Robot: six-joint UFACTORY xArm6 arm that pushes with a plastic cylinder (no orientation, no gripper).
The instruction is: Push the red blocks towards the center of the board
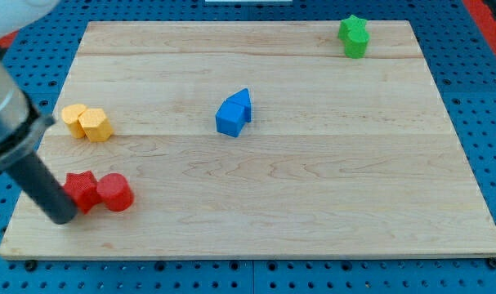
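Two red blocks lie near the board's lower left: a red star-shaped block [82,190] and a red round block [115,193] touching it on its right. My tip [62,216] is at the left side of the red star block, touching or almost touching it. The dark rod rises from there to the view's upper left. Both red blocks lie far left of and below the board's middle.
Two yellow blocks [87,122] sit side by side at the left edge above the red ones. Two blue blocks [234,113] sit near the board's middle. Two green blocks [354,36] sit at the top right. The wooden board [313,188] lies on a blue pegboard.
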